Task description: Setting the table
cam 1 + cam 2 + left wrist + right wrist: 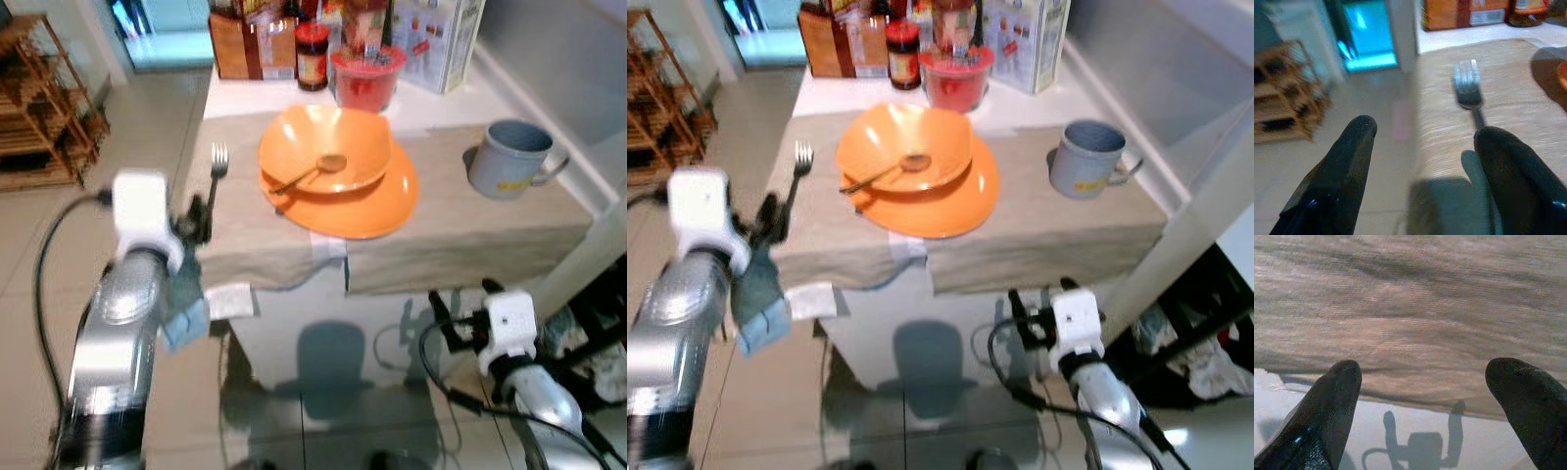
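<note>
Nearest, the left pincer (201,220) hangs open at the table's (441,245) left edge, its right finger above the handle of the fork (217,166), which lies lengthwise left of the orange plate (367,201) as cutlery should. An orange bowl (323,147) with a spoon (312,171) is stacked on the plate, the grey mug (509,157) standing well apart to the right. Bare cloth lies between them. Low before the table's front edge, the right pincer (446,313) is open and empty.

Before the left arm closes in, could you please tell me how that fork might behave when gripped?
The fork looks like thin metal, so probably stiff and light. Lying flat on the cloth, it may be hard to get under. Its smooth handle could slip between the left gripper's open jaws.
</note>
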`<state>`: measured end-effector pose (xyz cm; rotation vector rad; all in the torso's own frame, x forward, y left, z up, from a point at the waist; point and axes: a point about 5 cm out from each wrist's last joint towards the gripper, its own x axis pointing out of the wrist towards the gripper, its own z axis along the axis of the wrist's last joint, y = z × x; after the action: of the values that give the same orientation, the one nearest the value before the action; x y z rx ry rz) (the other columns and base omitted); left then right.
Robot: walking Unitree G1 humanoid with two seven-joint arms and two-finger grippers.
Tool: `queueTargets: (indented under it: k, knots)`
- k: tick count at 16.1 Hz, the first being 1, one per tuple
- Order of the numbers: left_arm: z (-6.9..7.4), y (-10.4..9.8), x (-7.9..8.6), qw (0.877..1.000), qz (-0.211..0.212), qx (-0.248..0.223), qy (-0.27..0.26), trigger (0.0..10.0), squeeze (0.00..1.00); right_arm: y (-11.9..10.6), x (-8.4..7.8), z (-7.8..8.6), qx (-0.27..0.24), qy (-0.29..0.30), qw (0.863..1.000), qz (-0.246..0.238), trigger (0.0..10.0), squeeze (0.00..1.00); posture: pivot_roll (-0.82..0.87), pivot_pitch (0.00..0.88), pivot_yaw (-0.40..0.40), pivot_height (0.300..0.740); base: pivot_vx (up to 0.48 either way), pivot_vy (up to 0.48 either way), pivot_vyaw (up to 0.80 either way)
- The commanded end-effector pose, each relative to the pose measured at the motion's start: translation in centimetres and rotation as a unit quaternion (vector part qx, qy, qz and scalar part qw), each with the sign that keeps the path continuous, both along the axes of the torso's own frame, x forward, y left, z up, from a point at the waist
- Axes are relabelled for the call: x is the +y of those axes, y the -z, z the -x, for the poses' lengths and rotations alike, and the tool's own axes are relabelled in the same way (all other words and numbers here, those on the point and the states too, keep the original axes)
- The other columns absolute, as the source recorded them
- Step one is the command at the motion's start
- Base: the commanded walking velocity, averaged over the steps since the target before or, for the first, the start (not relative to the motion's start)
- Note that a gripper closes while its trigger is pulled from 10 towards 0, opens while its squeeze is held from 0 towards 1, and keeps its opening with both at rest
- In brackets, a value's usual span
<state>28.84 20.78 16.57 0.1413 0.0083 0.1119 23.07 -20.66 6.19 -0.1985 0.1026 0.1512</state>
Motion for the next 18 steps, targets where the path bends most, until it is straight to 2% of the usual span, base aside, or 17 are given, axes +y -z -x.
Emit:
queueTargets:
  k: [1,2,3,5,9,15,17,18]
  knots:
    - [0.5,-1.5,-0.2,0.999,-0.008,-0.048,-0.005,10.0,0.00,-0.9,0.0,-0.2,-0.025,0.002,1.000,-0.007,10.0,0.00,-0.11,0.055,0.059,0.740,0.000,0.000,0.00]
    - [1.6,-1.0,-0.7,0.997,-0.033,-0.064,-0.010,10.0,0.00,-1.7,0.3,-0.5,-0.044,-0.001,0.999,-0.017,10.0,0.00,-0.11,0.051,0.058,0.740,0.000,0.000,0.00]
    - [2.2,-0.4,-1.0,0.998,-0.040,-0.058,-0.004,10.0,0.00,-2.2,0.5,-0.7,-0.053,-0.007,0.998,-0.021,10.0,0.00,-0.11,0.047,0.057,0.740,0.000,0.000,0.00]
    - [3.0,0.9,-1.2,0.999,-0.026,-0.039,-0.014,10.0,0.00,-3.2,1.3,-1.0,-0.068,-0.025,0.997,-0.038,10.0,0.00,-0.12,0.038,0.059,0.740,0.000,0.000,0.00]
    - [4.2,1.1,-2.4,0.999,-0.007,-0.038,0.003,10.0,0.00,-5.0,2.6,-0.6,-0.095,-0.057,0.992,-0.063,10.0,0.00,-0.12,0.019,0.057,0.740,0.000,0.000,0.00]
    - [3.6,0.6,-2.8,0.999,-0.013,-0.049,0.011,10.0,0.00,-5.5,3.2,-0.8,-0.094,-0.070,0.990,-0.073,10.0,0.00,-0.12,0.000,0.056,0.740,0.000,0.000,0.00]
    - [2.7,0.3,-2.8,0.999,-0.017,-0.046,0.014,10.0,0.00,-5.4,3.2,-0.9,-0.091,-0.067,0.991,-0.073,10.0,0.00,-0.12,0.000,0.056,0.740,0.000,0.000,0.00]
    - [1.8,0.1,-2.7,0.999,-0.017,-0.043,0.019,10.0,0.00,-5.4,3.2,-0.9,-0.089,-0.065,0.991,-0.073,10.0,0.00,-0.12,0.000,0.056,0.740,0.000,0.000,0.00]
